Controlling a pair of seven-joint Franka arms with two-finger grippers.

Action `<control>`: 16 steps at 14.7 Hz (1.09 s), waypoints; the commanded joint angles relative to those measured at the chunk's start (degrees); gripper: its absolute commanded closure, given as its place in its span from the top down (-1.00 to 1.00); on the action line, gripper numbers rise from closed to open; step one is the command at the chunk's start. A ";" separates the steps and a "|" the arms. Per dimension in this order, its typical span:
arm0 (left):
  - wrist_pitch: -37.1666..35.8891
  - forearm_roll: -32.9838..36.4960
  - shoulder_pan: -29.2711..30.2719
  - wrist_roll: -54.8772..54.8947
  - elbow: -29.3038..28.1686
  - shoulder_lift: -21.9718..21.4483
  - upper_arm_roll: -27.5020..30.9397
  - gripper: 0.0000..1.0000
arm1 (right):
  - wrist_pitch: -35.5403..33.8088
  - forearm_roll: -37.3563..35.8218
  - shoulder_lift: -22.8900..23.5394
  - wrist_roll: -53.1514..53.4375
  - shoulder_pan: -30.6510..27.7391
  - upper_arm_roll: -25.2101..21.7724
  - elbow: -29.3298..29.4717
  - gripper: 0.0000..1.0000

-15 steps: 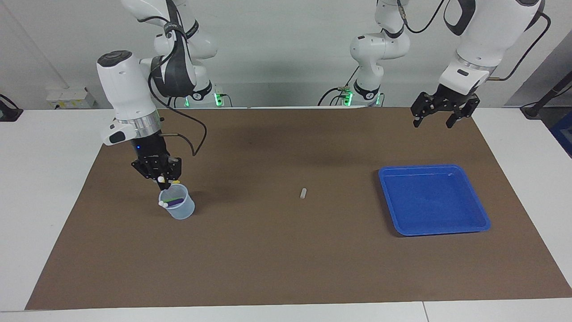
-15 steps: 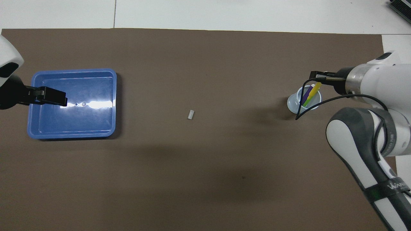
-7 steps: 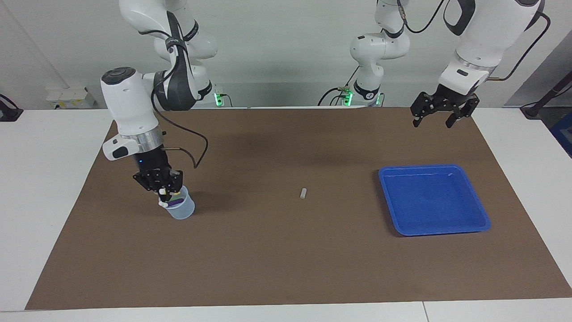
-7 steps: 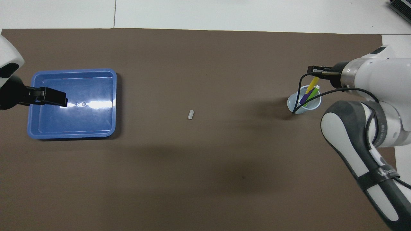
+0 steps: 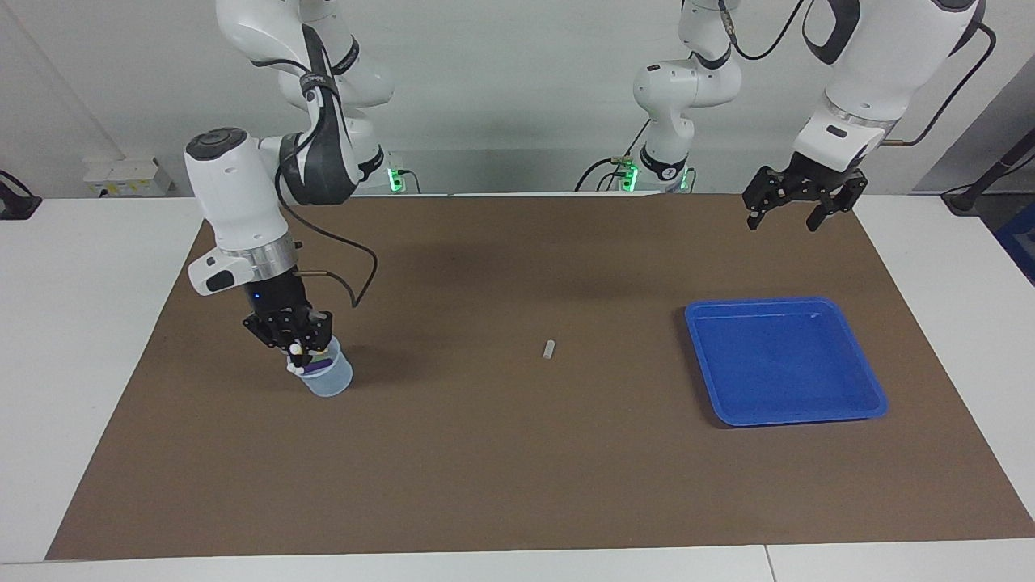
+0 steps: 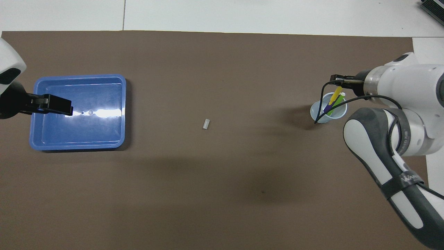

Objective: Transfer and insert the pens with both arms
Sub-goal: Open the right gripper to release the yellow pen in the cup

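Observation:
A clear plastic cup [image 5: 330,380] stands toward the right arm's end of the brown mat; it also shows in the overhead view [image 6: 321,113]. The purple pen [image 6: 327,108] and the lime green pen [image 6: 338,103] lean inside it. My right gripper [image 5: 297,346] is just over the cup's rim, shut on the yellow pen [image 6: 335,95], whose lower end is in the cup. My left gripper [image 5: 796,214] is open and empty, up in the air; in the overhead view [image 6: 59,107] it is over the tray.
A blue tray [image 5: 700,356] lies toward the left arm's end of the mat, with no pens in it. A tiny clear loose cap [image 5: 548,349] lies near the mat's middle. White table surrounds the mat.
My right gripper has come down with the yellow pen, so the pen's lower end now sits in the cup. The left arm has not moved.

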 commanded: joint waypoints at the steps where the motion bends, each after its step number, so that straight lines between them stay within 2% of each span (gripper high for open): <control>1: -0.79 0.02 -0.09 -0.65 -1.12 -1.47 0.26 1.00 | 1.72 -1.55 0.15 -0.54 -1.14 0.70 -1.09 -1.00; 9: -0.79 0.02 -0.09 -0.65 -1.12 -1.47 0.26 1.00 | 5.06 -1.46 1.46 -0.01 -1.76 0.70 -3.46 -1.00; 10: -0.80 0.02 -0.09 -0.65 -1.12 -1.47 0.17 1.00 | 4.97 -1.46 1.46 0.08 -1.84 0.70 -3.46 -0.70; 11: -0.71 0.02 -0.09 -0.65 -1.12 -1.47 0.26 1.00 | 4.88 -1.46 1.46 0.08 -1.76 0.70 -3.46 -0.13; 13: -0.71 0.02 -0.09 -0.57 -1.12 -1.47 0.26 1.00 | 4.88 -1.46 1.46 0.08 -1.76 0.79 -3.38 0.44; 14: -0.71 0.02 -0.09 -0.65 -1.12 -1.47 0.26 1.00 | 4.88 -1.46 1.46 0.16 -1.76 0.79 -3.29 0.97; 16: -0.79 0.02 -0.09 -0.65 -1.12 -1.47 0.26 1.00 | 4.53 -1.46 1.46 0.69 -1.67 0.79 -2.67 1.00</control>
